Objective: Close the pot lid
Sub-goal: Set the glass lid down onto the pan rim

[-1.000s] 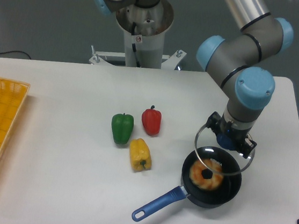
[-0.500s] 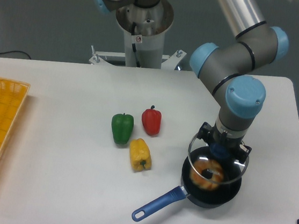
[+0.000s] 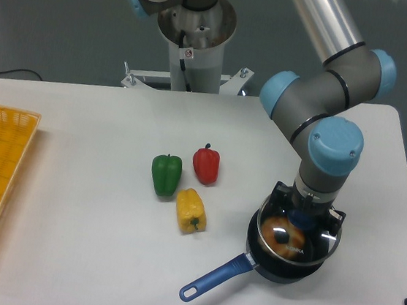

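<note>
White table (image 3: 79, 146), arm low over the pot (image 3: 278, 268) near its front right corner.

Glass lid (image 3: 293, 236) sits about level on or just above the pot's rim, an orange-brown food item (image 3: 284, 235) showing through it. The gripper (image 3: 307, 214) hangs over the knob, which it hides; whether the jaws are clamped or parted I cannot tell. To finish well, I judge it should settle the lid flat and centred, then release and lift straight up, clear of the blue handle (image 3: 215, 277).
</note>
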`<state>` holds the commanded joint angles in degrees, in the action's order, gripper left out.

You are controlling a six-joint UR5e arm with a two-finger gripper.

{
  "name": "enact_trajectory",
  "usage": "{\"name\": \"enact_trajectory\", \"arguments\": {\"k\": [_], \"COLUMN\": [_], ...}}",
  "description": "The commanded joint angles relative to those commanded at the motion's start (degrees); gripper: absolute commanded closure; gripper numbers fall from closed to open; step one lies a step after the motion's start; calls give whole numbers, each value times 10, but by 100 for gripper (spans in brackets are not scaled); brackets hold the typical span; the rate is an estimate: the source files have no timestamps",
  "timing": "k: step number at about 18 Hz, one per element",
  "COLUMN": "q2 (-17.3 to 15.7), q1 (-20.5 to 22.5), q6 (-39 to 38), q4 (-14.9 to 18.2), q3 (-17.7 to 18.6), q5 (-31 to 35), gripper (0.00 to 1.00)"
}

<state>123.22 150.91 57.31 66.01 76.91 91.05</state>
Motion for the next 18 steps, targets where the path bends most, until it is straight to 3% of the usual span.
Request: {"name": "enact_trajectory", "arguments": {"k": [18], "q2": [18], "q1": [-16], "q6": [-4], "q4": [-1], "q3": [-9], "q5": [9], "gripper": [54]}}
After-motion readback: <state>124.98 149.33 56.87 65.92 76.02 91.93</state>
